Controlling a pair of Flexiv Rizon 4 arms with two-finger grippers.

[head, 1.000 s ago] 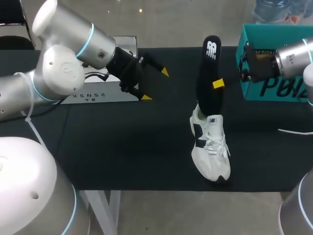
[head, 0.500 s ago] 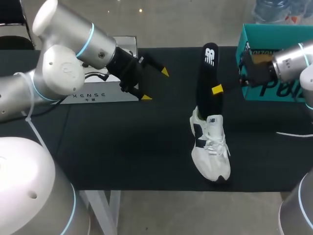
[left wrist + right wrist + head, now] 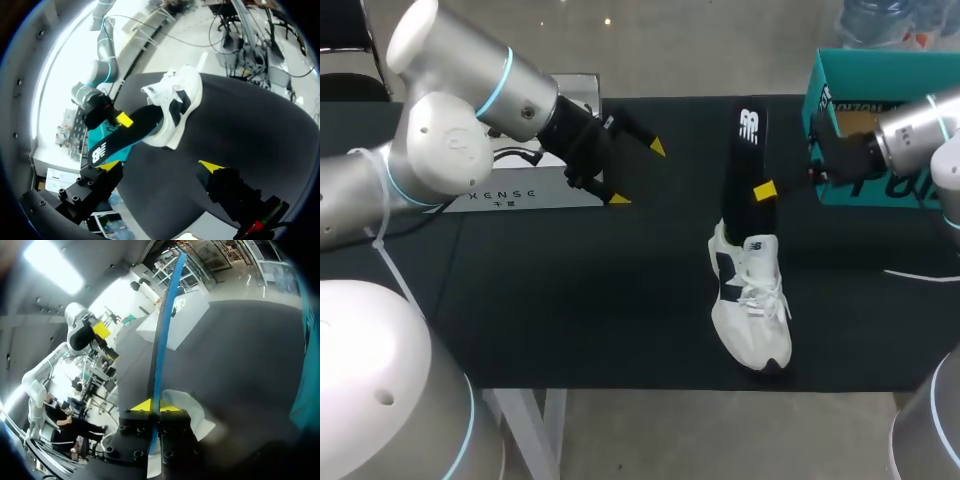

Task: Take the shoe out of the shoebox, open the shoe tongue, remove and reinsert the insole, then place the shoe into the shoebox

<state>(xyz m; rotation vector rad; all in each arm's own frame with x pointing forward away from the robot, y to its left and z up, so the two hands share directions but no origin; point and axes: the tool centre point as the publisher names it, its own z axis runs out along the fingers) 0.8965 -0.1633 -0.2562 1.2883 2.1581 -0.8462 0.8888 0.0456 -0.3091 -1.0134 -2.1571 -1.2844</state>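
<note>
A white shoe [image 3: 750,300] with dark side patches lies on the black table top near the front edge, its toe toward the front. A black insole [image 3: 744,165] stands steeply out of the shoe's opening. My right gripper [image 3: 763,190] is shut on the insole's middle; in the right wrist view the insole [image 3: 162,325] runs edge-on between the closed yellow tips [image 3: 151,406], with the shoe [image 3: 186,405] under it. My left gripper [image 3: 636,173] hangs open and empty well to the left. From the left wrist the shoe [image 3: 176,107] and insole [image 3: 125,137] lie ahead of the open fingers [image 3: 161,166].
The teal shoebox [image 3: 905,75] stands at the table's back right, behind my right arm. A white flat box [image 3: 535,188] sits at the back left under my left arm. A white cable [image 3: 920,270] lies at the right edge.
My right gripper has come down and a little nearer, lowering the insole toward the shoe and turning it more upright. The left arm and the shoe have stayed still.
</note>
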